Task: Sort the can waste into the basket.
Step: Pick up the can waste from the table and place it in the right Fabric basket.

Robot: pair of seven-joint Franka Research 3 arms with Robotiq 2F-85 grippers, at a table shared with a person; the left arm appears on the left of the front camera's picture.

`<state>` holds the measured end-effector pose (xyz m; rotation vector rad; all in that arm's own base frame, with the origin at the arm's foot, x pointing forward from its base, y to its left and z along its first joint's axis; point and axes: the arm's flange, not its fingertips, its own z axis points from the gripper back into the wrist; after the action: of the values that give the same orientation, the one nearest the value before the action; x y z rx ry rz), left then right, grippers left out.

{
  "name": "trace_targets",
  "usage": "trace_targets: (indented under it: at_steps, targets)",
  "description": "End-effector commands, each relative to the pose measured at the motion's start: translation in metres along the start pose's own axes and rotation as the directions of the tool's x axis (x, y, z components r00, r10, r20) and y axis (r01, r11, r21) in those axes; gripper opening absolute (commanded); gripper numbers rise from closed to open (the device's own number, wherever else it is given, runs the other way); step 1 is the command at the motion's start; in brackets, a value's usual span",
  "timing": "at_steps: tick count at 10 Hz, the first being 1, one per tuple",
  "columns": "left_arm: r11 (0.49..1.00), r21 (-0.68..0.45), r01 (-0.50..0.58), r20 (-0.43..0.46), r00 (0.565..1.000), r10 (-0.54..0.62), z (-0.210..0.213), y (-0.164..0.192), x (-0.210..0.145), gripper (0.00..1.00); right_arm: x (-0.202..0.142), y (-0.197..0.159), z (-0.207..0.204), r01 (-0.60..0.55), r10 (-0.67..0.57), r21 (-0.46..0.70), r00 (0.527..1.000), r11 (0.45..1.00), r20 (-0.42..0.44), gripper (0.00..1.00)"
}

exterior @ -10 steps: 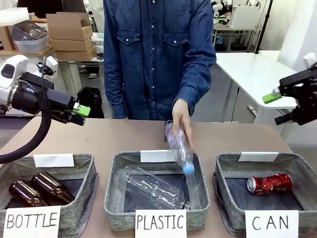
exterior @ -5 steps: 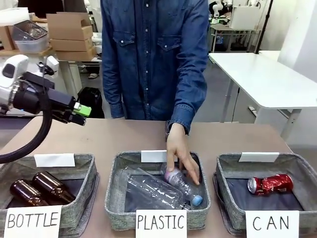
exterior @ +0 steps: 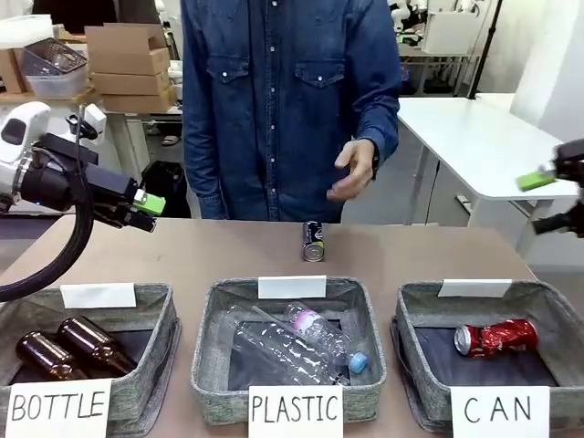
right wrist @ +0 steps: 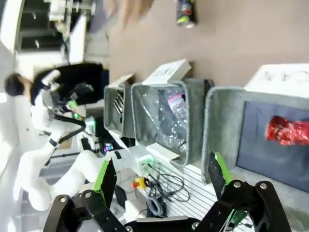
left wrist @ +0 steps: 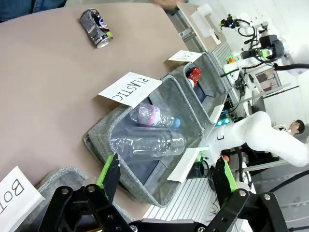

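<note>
The black can (exterior: 313, 241) with yellow-green markings lies on its side on the table behind the middle bin; it also shows as the black can (left wrist: 96, 28) and the black can (right wrist: 186, 12). Inside the grey basket (exterior: 568, 316) labelled "CAN" at the right lies the dented red can (exterior: 497, 338), seen too as the red can (right wrist: 289, 130) and the red can (left wrist: 194, 75). My left gripper (exterior: 146, 208) hovers open over the table's left side, far from both cans. At the picture's right edge my right gripper (exterior: 552, 201) hangs open, above and beyond the basket.
The "PLASTIC" bin (exterior: 212, 319) in the middle holds two clear bottles (exterior: 301, 342). At the left, the "BOTTLE" bin (exterior: 164, 315) holds two brown glass bottles (exterior: 68, 347). The person's hand (exterior: 351, 171) is raised above the table's far edge, over the black can.
The person laid a clear bottle in the PLASTIC bin and pulled the hand back up, uncovering the black can. My right gripper left the picture, then returned at the right edge.
</note>
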<state>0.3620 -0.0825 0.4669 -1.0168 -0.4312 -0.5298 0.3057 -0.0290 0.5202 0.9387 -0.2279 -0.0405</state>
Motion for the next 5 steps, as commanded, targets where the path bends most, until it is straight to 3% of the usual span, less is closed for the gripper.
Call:
trace_targets:
  at_steps: [1, 3, 4, 5]
  targets:
    - [1.000, -0.017, 0.008, 0.019, 1.000, -0.007, 0.000, 0.000, 0.000, 1.00, 0.023, 0.002, -0.005, -0.050, 0.050, 0.001, 0.999, 0.999, -0.007, 1.00]
    - [1.000, -0.017, 0.008, 0.019, 1.000, -0.007, 0.000, 0.000, 0.000, 1.00, 0.002, -0.015, 0.024, 0.015, -0.014, -0.010, 0.996, 1.000, 0.091, 1.00]
    - [1.000, -0.017, 0.008, 0.019, 1.000, -0.007, 0.000, 0.000, 0.000, 1.00, 0.001, -0.015, 0.022, 0.033, -0.028, -0.035, 0.991, 0.999, 0.128, 1.00]
    - [1.000, -0.017, 0.008, 0.019, 1.000, -0.007, 0.000, 0.000, 0.000, 1.00, 0.016, -0.004, -0.002, 0.001, 0.005, -0.065, 0.995, 0.998, 0.099, 1.00]
